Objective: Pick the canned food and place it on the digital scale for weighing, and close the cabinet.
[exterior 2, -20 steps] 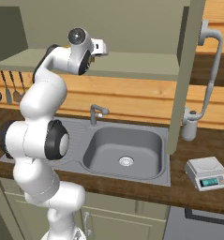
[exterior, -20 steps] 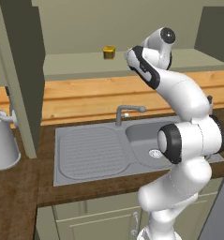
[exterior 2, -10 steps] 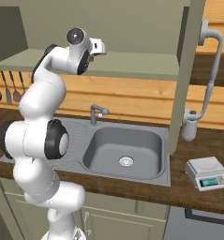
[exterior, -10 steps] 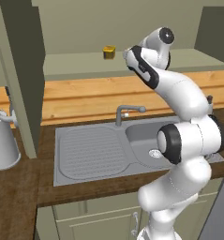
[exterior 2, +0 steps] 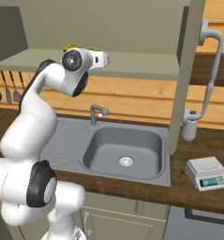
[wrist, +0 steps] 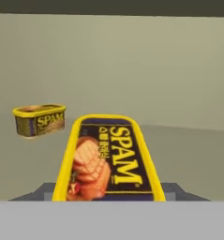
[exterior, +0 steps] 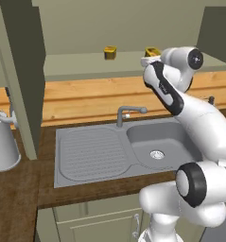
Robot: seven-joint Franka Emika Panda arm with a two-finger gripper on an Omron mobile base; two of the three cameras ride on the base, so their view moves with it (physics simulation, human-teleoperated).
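Canned food [wrist: 108, 159]: yellow-rimmed tin labelled SPAM, lifted off the open cabinet [exterior: 133, 66] shelf above the sink [exterior: 128, 146], its long axis running straight away from the hand camera toward the cabinet's back wall, label face up. Gripper: jaws clenched on either side of this tin. Second similar can [wrist: 39, 120]: on that shelf, off to one side and well apart.

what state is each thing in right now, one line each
canned food: lifted off the cabinet shelf, gripped
pincer: shut on the canned food
other can: upright on the shelf, apart, untouched
cabinet: door open
digital scale: on the counter, nothing on it
faucet: no water running
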